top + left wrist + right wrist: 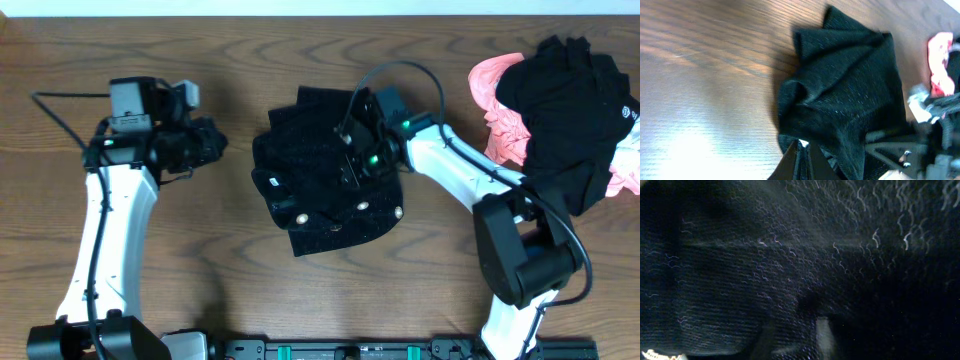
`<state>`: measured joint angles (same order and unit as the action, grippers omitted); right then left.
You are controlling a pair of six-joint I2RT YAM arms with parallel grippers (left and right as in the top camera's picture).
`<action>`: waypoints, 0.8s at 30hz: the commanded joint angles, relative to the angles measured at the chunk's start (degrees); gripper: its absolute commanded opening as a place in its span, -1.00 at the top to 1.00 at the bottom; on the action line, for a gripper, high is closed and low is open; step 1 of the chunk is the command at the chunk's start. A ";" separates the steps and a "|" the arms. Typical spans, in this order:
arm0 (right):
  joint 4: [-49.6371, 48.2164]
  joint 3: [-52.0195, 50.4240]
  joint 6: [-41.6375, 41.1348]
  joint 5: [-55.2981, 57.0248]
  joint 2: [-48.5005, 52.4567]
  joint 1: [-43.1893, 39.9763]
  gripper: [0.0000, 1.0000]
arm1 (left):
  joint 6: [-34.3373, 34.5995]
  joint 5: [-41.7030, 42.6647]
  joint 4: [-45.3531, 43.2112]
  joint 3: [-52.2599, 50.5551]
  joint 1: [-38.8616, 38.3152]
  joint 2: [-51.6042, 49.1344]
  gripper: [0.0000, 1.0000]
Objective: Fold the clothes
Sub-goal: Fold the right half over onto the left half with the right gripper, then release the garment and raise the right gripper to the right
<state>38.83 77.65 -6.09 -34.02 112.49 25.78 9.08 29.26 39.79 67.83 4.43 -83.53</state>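
The clothes, a black fuzzy knit garment with small white buttons along its near edge, lie bunched in the middle of the table. My right gripper is pressed down on the garment's upper middle. In the right wrist view its fingers stand apart with glittery black fabric filling the frame and lying between them, so the gripper is open. My left gripper hovers left of the garment, not touching it. Its fingertips are shut on nothing, just short of the garment's edge.
A heap of other clothing, black over pink, sits at the table's far right corner. Bare wooden table lies left of and in front of the garment. The right arm reaches in from the right.
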 commanded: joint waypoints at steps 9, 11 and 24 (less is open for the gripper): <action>11.82 16.94 4.02 8.39 -12.57 -7.58 -0.54 | -4.28 -12.92 -1.25 -0.22 -14.60 -1.90 0.86; 12.68 16.98 4.00 8.96 -13.46 -10.01 -0.55 | -3.37 -13.31 -0.37 -0.24 -15.56 -3.10 0.86; 19.50 16.94 7.32 8.96 -13.49 -17.62 -0.86 | 6.25 -10.16 8.35 -0.24 -15.87 -10.58 0.85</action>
<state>58.08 94.48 -1.02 -25.02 98.85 8.36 13.13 16.45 48.21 67.83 -11.42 -93.25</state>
